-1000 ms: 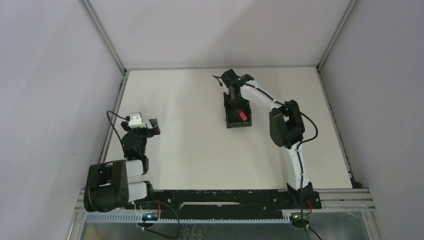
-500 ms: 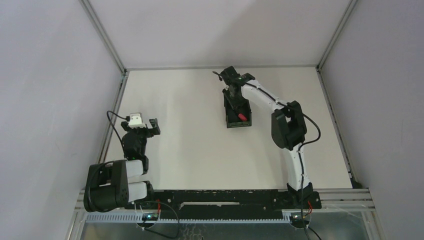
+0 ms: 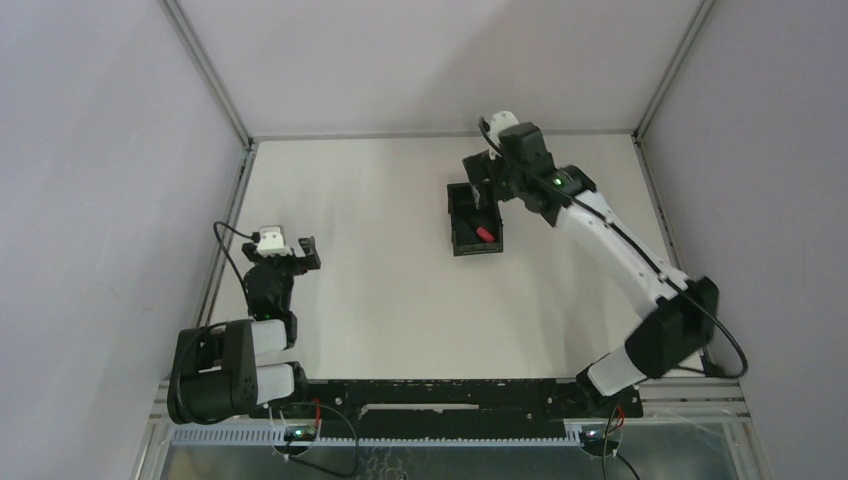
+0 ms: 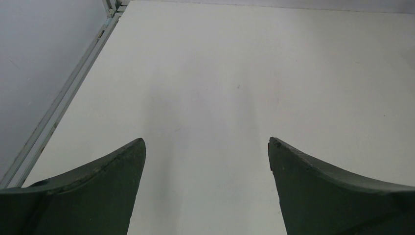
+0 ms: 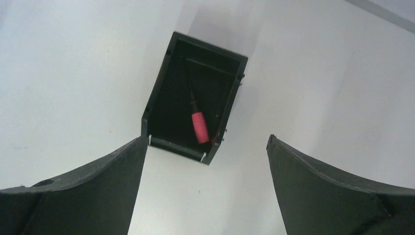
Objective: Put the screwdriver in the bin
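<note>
The screwdriver (image 5: 199, 126) with its red handle (image 3: 483, 233) and thin dark shaft lies loose on the floor of the black bin (image 3: 460, 232), which the right wrist view also shows (image 5: 159, 98). My right gripper (image 3: 483, 186) hangs raised over the bin's far end, open, with nothing between its fingers (image 5: 98, 191). In its own view the right gripper (image 5: 205, 147) looks down past the bin's near wall. My left gripper (image 3: 293, 252) rests at the table's left side, open and empty, and the left wrist view (image 4: 205, 147) shows only bare table between its fingers.
A metal frame rail (image 3: 228, 215) borders the table on the left and another (image 3: 668, 230) on the right. The back wall edge (image 3: 440, 133) runs close behind the bin. A black base rail (image 3: 440, 395) lies along the near edge.
My right gripper has opened and let go of the screwdriver, which now lies in the bin. The right arm has lifted and swung back to the right. The left arm has not moved.
</note>
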Robot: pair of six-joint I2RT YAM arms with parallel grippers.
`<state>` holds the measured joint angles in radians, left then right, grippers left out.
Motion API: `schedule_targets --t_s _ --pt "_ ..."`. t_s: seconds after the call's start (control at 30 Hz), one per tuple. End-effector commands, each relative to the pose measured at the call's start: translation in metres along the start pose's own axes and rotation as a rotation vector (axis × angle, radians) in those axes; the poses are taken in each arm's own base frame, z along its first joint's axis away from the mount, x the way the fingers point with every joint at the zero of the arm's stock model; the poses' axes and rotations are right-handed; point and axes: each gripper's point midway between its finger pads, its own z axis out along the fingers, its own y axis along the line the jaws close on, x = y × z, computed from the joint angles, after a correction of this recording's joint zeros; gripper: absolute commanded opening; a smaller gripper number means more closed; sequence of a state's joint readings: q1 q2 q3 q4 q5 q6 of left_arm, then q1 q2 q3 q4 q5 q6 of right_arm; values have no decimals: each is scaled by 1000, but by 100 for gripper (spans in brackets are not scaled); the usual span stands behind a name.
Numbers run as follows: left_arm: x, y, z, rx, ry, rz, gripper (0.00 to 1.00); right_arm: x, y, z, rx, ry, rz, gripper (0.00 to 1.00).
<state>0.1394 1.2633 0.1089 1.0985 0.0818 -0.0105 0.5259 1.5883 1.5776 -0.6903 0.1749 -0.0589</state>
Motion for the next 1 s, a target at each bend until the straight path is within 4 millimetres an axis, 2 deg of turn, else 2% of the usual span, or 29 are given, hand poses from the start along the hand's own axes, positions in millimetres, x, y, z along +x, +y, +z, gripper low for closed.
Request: schedule_targets --t_s 0.0,0.17,0.4,0.63,0.8,0.97 --pt "-30 -2 12 10 -89 1 100 7 -2 -15 -52 -133 90 100" --pt "-31 -3 12 12 -92 1 100 44 -20 -38 -32 -216 207 100" --pt "-31 -2 12 11 -93 1 100 120 -48 -46 49 -279 404 100" --pt "-31 -3 12 11 -93 1 100 177 -67 -51 164 -322 525 100" --pt "-31 -3 11 12 -90 1 100 203 -71 -48 214 -312 556 100" --pt "-31 -3 11 13 -91 1 100 203 -72 -53 210 -351 550 100"
